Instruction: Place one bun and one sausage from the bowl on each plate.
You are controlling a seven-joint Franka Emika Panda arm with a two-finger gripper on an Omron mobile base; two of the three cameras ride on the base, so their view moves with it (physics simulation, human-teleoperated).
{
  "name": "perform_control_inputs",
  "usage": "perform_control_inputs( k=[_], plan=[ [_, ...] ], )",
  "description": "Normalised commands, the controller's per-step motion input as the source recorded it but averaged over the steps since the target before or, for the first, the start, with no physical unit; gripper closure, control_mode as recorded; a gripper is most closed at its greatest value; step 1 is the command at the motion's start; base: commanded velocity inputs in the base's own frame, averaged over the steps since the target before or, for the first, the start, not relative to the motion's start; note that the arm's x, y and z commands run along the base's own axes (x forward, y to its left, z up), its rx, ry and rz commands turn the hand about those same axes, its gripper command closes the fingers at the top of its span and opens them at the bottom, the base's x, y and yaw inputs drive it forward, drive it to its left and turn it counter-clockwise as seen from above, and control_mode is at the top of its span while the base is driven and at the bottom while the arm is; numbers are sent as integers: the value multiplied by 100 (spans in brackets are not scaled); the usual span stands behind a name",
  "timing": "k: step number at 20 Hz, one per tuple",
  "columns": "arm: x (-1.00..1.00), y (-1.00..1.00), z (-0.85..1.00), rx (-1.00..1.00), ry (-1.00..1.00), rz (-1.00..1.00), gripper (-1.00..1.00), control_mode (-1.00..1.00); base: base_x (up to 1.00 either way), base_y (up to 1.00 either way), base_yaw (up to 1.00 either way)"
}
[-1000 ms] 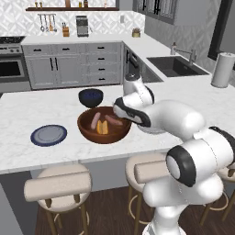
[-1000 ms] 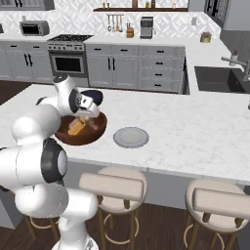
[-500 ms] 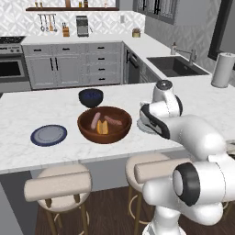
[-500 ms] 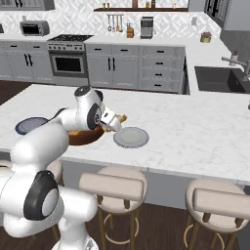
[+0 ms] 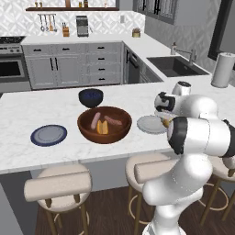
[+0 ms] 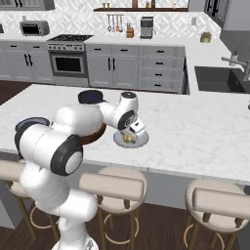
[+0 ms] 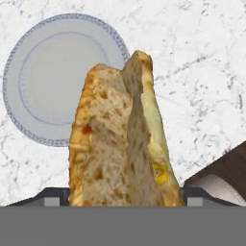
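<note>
- We see the yellow-orange wedge-shaped bun point(image 7: 120, 139) pinched between the two dark gripper point(image 7: 122, 201) fingers, above the pale grey-white round plate point(image 7: 43, 72).
- We judge it light and soft; hold its broad flanks gently.

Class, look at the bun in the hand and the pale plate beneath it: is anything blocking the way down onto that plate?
Nothing visible blocks it. The hand holds the bun above the pale plate, whose surface is bare, with only marble counter around it.
</note>
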Motion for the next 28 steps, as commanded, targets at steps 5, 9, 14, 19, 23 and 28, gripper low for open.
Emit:
perform_control_inputs(
  k=[5, 9, 14, 19, 23, 28],
  plan=[
    [77, 28, -65, -4, -14, 0, 100, -100, 0, 0, 0],
    [70, 11, -70, 0, 0, 0, 100, -100, 0, 0, 0],
    [36, 0, -20, -1, -1, 0, -100, -100, 0, 0, 0],
    [-18, 0, 22, 0, -7, 0, -100, -100, 0, 0, 0],
    [-61, 1, 54, 0, -11, 0, -100, -100, 0, 0, 0],
    [-40, 63, 82, -3, -18, 7, -100, -100, 0, 0, 0]
  ],
)
